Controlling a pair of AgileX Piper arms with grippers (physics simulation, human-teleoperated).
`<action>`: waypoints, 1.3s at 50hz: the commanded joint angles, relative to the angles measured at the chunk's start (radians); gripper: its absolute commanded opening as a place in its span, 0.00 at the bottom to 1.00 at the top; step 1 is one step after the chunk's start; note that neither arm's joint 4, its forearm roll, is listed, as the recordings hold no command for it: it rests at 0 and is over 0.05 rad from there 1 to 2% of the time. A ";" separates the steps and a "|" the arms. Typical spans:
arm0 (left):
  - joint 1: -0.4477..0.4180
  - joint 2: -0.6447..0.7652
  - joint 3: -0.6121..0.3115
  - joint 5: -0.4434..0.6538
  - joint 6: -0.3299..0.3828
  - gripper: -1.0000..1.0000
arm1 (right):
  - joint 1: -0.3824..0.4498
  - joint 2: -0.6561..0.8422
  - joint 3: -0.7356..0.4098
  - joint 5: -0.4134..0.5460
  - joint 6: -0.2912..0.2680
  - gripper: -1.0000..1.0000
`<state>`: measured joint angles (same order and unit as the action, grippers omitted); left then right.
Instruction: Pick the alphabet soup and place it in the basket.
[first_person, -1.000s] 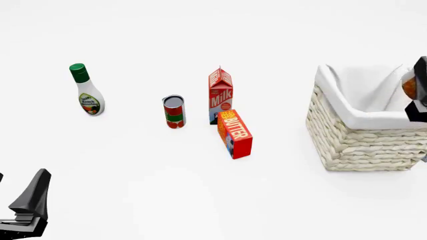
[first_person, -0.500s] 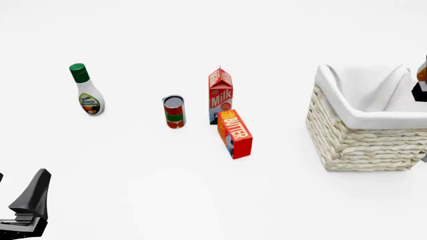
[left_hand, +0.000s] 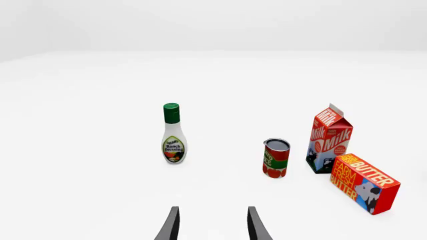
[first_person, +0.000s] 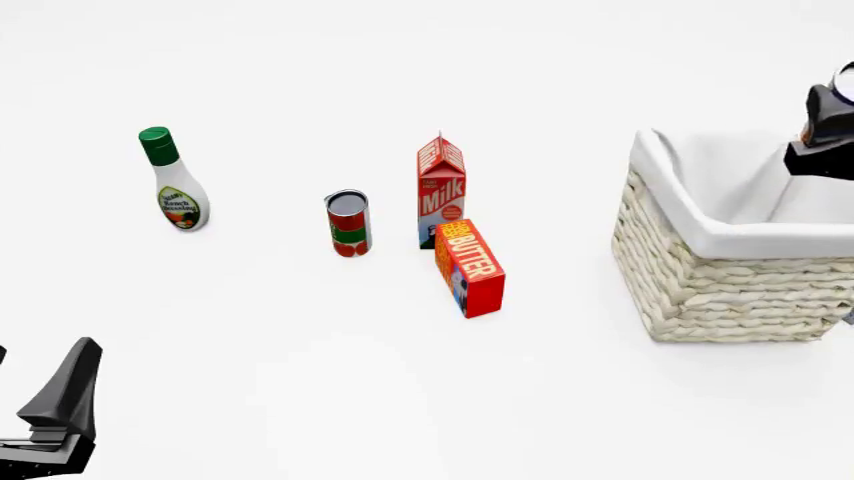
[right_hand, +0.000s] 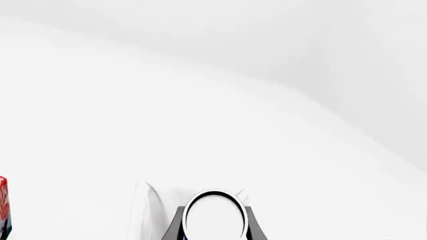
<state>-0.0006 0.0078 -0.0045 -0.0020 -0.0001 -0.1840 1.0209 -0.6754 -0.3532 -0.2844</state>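
Though woven, basket (first_person: 727, 290) squarely boxy

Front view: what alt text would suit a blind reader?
A cream woven wicker basket stands at right, the right pincer above it; a green-capped dressing bottle, red-and-green can, milk carton and butter box stand left of it.
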 joint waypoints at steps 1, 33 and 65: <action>0.000 0.000 0.000 0.000 0.000 1.00 | 0.016 0.108 -0.067 0.030 -0.047 0.00; 0.000 0.000 0.000 0.000 0.000 1.00 | 0.013 0.244 -0.241 0.237 -0.206 0.00; 0.000 0.000 0.000 0.000 0.000 1.00 | -0.038 0.403 -0.286 0.265 -0.390 0.00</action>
<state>-0.0006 0.0078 -0.0045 -0.0020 -0.0001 -0.2122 1.3867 -0.9351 -0.0964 -0.6457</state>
